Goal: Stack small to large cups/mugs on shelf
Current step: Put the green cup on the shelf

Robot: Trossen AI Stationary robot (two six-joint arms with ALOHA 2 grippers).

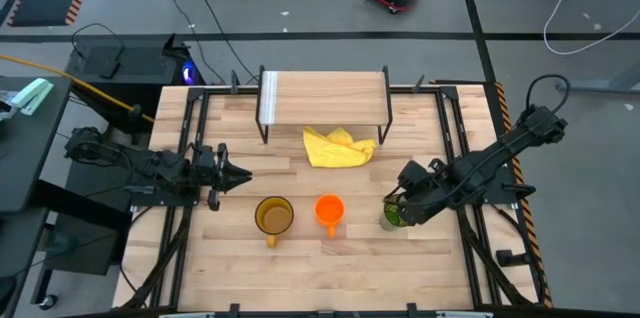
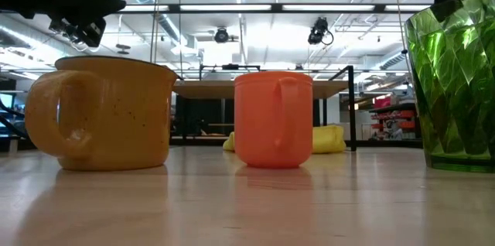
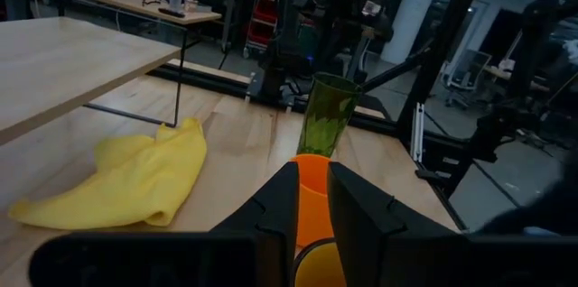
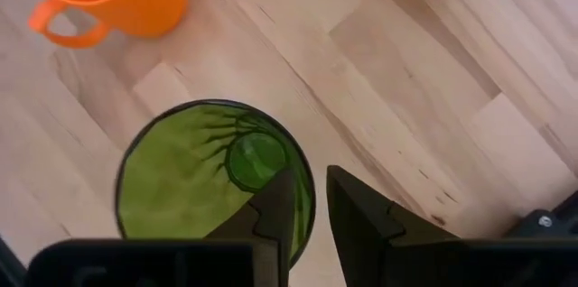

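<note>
Tall green faceted tumbler (image 4: pixel 212 174) stands upright on the worktop (image 1: pixel 300 268) right of the orange mug (image 1: pixel 329 210); right pincer (image 4: pixel 309 199) straddles its rim, fingers narrowly apart.

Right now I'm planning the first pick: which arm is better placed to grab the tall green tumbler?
Right. The right gripper sits at the tall green plastic tumbler's rim, fingers straddling its wall; the left gripper waits beyond the amber-yellow mug.
</note>
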